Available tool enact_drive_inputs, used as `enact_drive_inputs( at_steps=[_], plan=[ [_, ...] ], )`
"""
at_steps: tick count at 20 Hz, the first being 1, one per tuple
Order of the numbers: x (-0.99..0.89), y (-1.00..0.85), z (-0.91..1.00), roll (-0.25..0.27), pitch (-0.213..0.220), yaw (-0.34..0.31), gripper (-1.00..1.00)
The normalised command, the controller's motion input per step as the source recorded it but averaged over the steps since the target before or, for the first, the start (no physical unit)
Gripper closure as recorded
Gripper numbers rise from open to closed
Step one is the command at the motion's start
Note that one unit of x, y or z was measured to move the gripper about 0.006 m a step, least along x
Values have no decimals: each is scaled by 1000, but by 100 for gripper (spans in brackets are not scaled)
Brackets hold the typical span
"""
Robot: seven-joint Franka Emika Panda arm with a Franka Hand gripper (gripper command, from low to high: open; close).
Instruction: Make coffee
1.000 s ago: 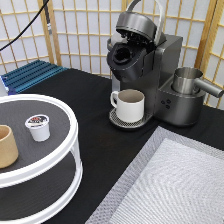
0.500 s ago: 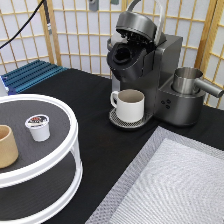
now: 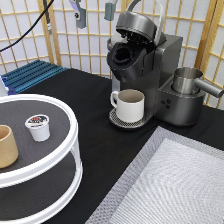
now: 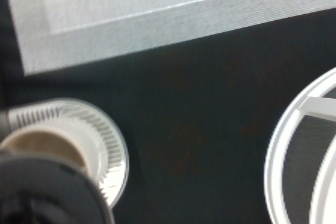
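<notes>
The coffee pod point(image 3: 38, 126), small and white with a dark printed top, stands upright on the upper tier of a white round stand point(image 3: 70, 150) at the exterior view's left. The grey coffee machine point(image 3: 162, 70) has its lid raised and its pod chamber point(image 3: 122, 54) exposed. A white handled mug point(image 3: 130, 105) sits on its drip tray; the wrist view looks down on this mug point(image 4: 41, 147). My gripper point(image 3: 93, 11) hangs open at the exterior view's top edge, above and just left of the machine, holding nothing.
A tan handleless cup point(image 3: 6, 146) shares the stand's upper tier with the pod. A metal pitcher point(image 3: 189, 80) sits on the machine's right side. A grey mat point(image 3: 175, 185) covers the bottom right, and a blue rack point(image 3: 30, 75) lies at the back left.
The gripper's fingers have come a little lower into view at the top edge. The pod, mug and machine have not moved.
</notes>
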Motion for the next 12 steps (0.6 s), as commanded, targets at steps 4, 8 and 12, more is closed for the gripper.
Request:
enact_drive_inputs(
  at_steps=[4,8,12],
  plan=[
    [-154,-169,-67,20,-127,-298,-100],
    [-280,-190,-56,35,-63,-294,-100],
    [-379,-241,-129,16,-3,-293,-100]
  ],
)
